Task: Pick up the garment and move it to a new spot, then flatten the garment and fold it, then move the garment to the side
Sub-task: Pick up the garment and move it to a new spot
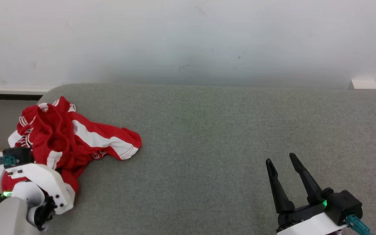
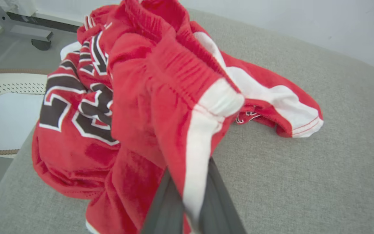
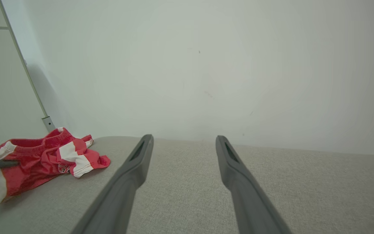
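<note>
The left fingers (image 2: 221, 201) are squeezed tight on a fold of the red garment (image 2: 141, 97), right where a white stripe runs down. The cloth hangs over the fingertips and hides them. The garment is bunched up in a heap near the far left corner of the grey desk (image 1: 207, 137). One end of it lies flat on the desk, pointing toward the middle. It has white stripes and dark numbers with white edges. The right fingers (image 1: 277, 191) are spread wide apart and hold nothing. They are over the near right part of the desk, well apart from the garment. A white wall (image 1: 188, 39) stands behind the desk.
</note>
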`<state>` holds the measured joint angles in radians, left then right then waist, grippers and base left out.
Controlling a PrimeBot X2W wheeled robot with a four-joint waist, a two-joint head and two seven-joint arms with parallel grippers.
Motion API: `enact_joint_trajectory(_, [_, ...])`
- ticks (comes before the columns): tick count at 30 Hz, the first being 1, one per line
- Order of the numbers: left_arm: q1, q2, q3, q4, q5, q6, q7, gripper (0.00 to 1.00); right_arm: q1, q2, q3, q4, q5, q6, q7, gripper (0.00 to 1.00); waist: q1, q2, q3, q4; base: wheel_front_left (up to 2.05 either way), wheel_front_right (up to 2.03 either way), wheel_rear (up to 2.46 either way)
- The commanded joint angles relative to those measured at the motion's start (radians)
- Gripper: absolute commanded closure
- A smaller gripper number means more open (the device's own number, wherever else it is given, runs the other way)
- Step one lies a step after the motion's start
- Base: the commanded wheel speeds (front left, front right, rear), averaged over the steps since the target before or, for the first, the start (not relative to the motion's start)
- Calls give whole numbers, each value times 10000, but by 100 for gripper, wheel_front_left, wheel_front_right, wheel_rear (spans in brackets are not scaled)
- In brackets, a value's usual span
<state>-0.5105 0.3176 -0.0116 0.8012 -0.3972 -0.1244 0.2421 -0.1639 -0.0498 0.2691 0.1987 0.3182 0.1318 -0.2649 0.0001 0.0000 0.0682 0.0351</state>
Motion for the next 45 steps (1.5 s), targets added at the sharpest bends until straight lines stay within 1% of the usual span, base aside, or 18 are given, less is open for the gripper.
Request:
enact_joint_trajectory(1, [-129, 119, -102, -143, 50, -53, -80, 100, 98, -19, -21, 38, 141, -21, 9, 0, -1, 0, -193, 80, 0, 0, 0])
enact_joint_trajectory(4, [-372, 297, -484, -685, 207, -59, -218, 100, 268, -19, -66, 53, 159, -21, 9, 0, -1, 0, -496, 148, 0, 0, 0])
enact_joint_trajectory(7, [-677, 481, -860, -1536, 331, -67, -161, 100, 313, -17, -124, 5, 102, -21, 9, 0, -1, 0, -697, 153, 0, 0, 0])
enact_joint_trajectory(12, [-1253, 713, -1542, -3363, 494, -50, 195, 100, 458, -22, -304, -135, 184, -21, 9, 0, -1, 0, -902, -79, 0, 0, 0])
enact_joint_trajectory(15, [-1554, 698, -1890, -4439, 389, -49, 473, 100, 486, -18, -337, -152, 195, -21, 9, 0, -1, 0, -992, -314, 0, 0, 0])
enact_joint_trajectory(20, [-1861, 279, -2444, -5861, -151, -50, 867, 100, 481, -22, -402, -172, 195, -21, 9, 0, -1, 0, -1117, -929, 0, 0, 0])
enact_joint_trajectory(25, [-1990, -497, -2571, -6735, -876, -13, 670, 100, 368, -23, -526, -194, 137, -21, 10, 0, -1, 0, -1157, -1727, 0, 0, 0])
enact_joint_trajectory(28, [-2026, -1074, -2348, -6928, -1276, 138, 222, 100, 330, -21, -663, -196, 34, -21, 9, 0, -1, 0, -1127, -2185, 0, 0, 0])
enact_joint_trajectory(31, [-1647, -1543, -2178, -6836, -1671, 321, -219, 100, 358, -18, -874, -206, -30, -21, 9, 0, -1, 0, -1065, -2544, 0, 0, 0])
enact_joint_trajectory(34, [-1015, -1833, -1965, -6608, -1889, 457, -791, 100, 448, -18, -1064, -237, -69, -21, 9, 0, -1, 0, -978, -2772, 0, 0, 0])
enact_joint_trajectory(36, [-399, -1922, -1862, -6257, -2008, 528, -1237, 100, 478, -15, -1140, -243, -112, -21, 9, 0, -1, 0, -915, -2853, 0, 0, 0])
enact_joint_trajectory(40, [939, -1898, -1735, -5299, -1759, 671, -2237, 100, 471, -21, -1225, -253, -184, -21, 9, 0, -1, 0, -777, -2893, 0, 0, 0])
enact_joint_trajectory(43, [1683, -1932, -1679, -4439, -1856, 576, -2804, 100, 485, -52, -1242, -232, -189, -21, 9, 0, -1, 0, -689, -2768, 0, 0, 0])
enact_joint_trajectory(45, [1918, -1789, -1700, -3824, -1725, 519, -3115, 100, 485, -89, -1217, -227, -216, -21, 9, 0, -1, 0, -648, -2599, 0, 0, 0])
